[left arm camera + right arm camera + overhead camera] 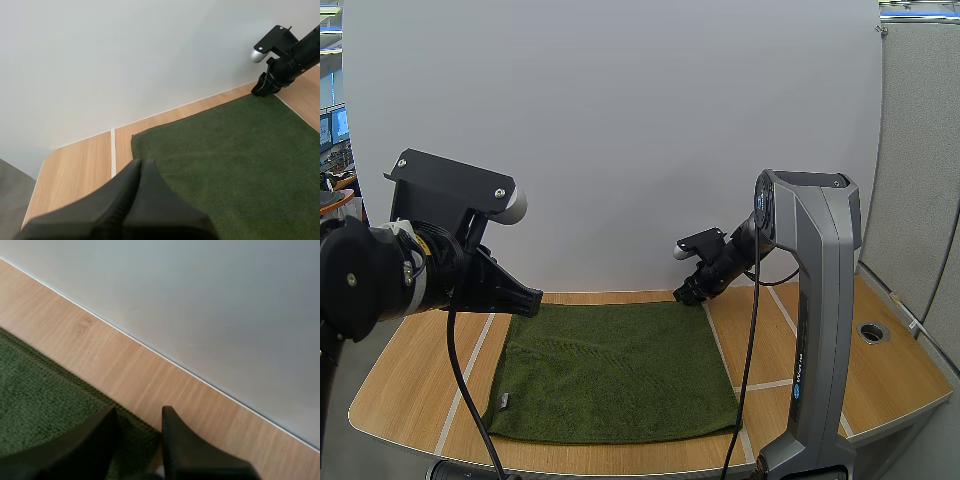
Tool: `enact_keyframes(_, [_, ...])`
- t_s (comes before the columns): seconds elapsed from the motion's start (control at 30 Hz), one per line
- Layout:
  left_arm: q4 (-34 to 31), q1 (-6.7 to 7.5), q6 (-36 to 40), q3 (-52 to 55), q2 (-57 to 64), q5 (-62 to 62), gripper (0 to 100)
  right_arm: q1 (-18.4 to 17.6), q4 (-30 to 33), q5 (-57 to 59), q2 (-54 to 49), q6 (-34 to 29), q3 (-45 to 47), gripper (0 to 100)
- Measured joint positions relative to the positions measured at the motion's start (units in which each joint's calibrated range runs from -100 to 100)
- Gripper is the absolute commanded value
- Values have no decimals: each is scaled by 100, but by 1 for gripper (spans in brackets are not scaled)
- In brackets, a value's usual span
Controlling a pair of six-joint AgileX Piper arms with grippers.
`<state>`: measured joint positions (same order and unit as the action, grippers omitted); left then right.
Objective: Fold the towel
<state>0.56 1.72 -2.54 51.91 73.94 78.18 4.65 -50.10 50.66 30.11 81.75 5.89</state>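
High view shows the left gripper (pixel 523 298) at the left, hanging above the table (pixel 415 375) just off the far left corner of the towel (pixel 615 370). In the left wrist view its two fingers (pixel 131 185) lie pressed together as one dark wedge with nothing between them, over the bare wood beside the towel's (pixel 230 150) left edge.

The towel is dark green and lies spread flat in the middle of the wooden table, one layer, its far edge near the white board (pixel 620 120) behind. A small pale tag (pixel 503 400) sits at its near left edge.

At the towel's far right corner is the right gripper (pixel 688 293), tipped down toward the cloth; the left wrist view shows the same gripper (pixel 265 89) at that corner. In the right wrist view its fingers (pixel 185 445) stand a little apart, the gripper (pixel 140 414) straddling the towel's (pixel 40 400) far edge, which runs through the gap between them. The cloth looks flat and unpinched there, though whether the tips touch it is hard to tell.
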Motion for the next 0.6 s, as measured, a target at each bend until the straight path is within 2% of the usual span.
enact_keyframes(0.03, [0,0,0,0,0,0,0,0,0,0,11,0,0,25])
enact_keyframes(0.1, [59,-96,0,0,0,0,0,0,-51,64,40,0,-15,19])
enact_keyframes(0.27, [192,-126,0,0,15,0,0,0,-132,308,54,11,-15,15])
enact_keyframes(0.37, [220,-126,0,0,15,0,0,0,-143,340,54,11,-15,0])
enact_keyframes(0.6, [220,-126,0,0,15,0,0,0,-154,410,54,11,-15,0])
